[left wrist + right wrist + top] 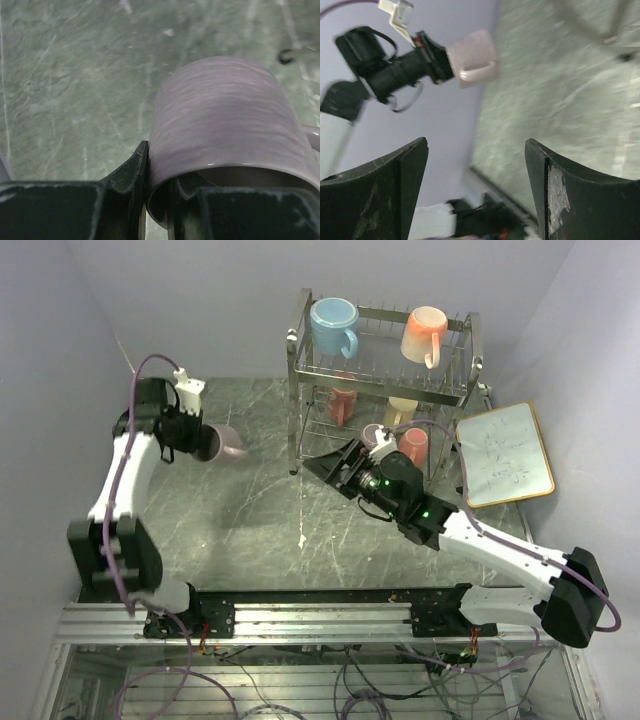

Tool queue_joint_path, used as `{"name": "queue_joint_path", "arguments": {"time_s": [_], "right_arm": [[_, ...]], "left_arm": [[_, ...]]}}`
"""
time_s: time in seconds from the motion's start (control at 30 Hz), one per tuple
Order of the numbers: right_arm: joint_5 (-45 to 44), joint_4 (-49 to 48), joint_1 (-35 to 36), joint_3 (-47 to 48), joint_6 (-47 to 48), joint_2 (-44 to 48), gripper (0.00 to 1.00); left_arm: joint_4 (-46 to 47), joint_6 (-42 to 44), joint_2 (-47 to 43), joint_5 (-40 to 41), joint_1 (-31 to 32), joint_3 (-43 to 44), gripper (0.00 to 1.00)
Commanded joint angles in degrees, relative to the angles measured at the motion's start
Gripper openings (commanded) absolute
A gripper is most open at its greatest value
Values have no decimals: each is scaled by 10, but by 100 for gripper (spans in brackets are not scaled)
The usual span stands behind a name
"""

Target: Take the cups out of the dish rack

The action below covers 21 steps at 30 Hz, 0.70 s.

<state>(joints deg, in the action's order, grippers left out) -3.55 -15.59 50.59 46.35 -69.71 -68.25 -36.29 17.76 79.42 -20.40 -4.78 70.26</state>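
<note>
The chrome dish rack [300,390] stands at the back. A light blue cup [333,327] and a peach-orange cup [424,335] sit on its top tier. Salmon [342,405], pale yellow [402,410], mauve [376,435] and red-pink [413,445] cups sit on the lower tier. My left gripper [200,440] is shut on the rim of a second mauve cup [218,444], held above the table left of the rack. In the left wrist view one finger is outside that cup [225,120] and one inside. My right gripper [325,465] is open and empty at the rack's front left corner, and its camera sees the held cup [474,57].
A gold-framed whiteboard [505,453] lies right of the rack. The green-grey marbled table [250,520] is walled in by lilac panels on the left, back and right. The right arm stretches across the table in front of the rack.
</note>
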Motion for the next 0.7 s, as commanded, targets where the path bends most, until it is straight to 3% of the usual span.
{"name": "queue_joint_path", "arguments": {"time_s": [0.0,0.2,0.43,0.67], "right_arm": [[-154,212,-20,38,168,25,78],[-240,323,-57,81,248,15,79],[-251,321,-128,76,321,-5,80],[-264,292,-157,76,353,-41,76]], "left_arm": [[-89,-41,143,96,8,151,7],[-121,-56,305,153,69,330,7],[-233,-84,524,209,99,613,7],[-209,-75,592,236,111,649,7]]}}
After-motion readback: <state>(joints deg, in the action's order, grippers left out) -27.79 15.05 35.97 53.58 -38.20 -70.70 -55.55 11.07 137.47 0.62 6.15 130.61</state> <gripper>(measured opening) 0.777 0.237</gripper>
